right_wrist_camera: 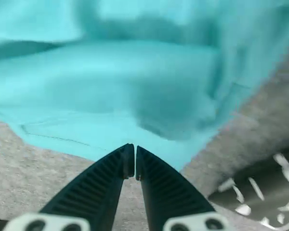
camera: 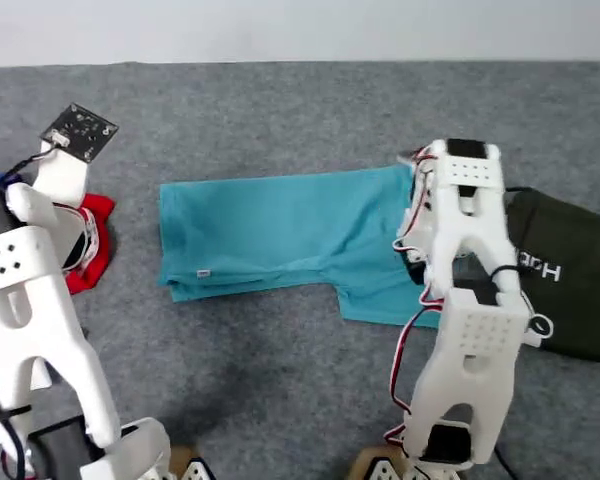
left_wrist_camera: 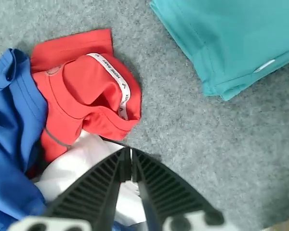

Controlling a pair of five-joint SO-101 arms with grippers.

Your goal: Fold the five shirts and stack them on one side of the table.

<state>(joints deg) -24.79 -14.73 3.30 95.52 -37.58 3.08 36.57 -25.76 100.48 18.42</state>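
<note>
Teal shirt (camera: 270,230) lies half folded on the desk (camera: 280,120), the red shirt (left_wrist_camera: 86,91), blue shirt (left_wrist_camera: 14,125), white shirt (left_wrist_camera: 79,166) and dark shirt (camera: 580,300) wait beside it, so I think most work is left, and my left end effector (left_wrist_camera: 131,161) and right end effector (right_wrist_camera: 135,161) are both shut.

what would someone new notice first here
The teal shirt, partly folded, lies across the middle of the grey table, with the shut right gripper at its hem near the right end. At the left edge, a red shirt, a blue shirt and a white shirt lie in a heap below the shut left gripper. A dark shirt lies at the right edge.
</note>
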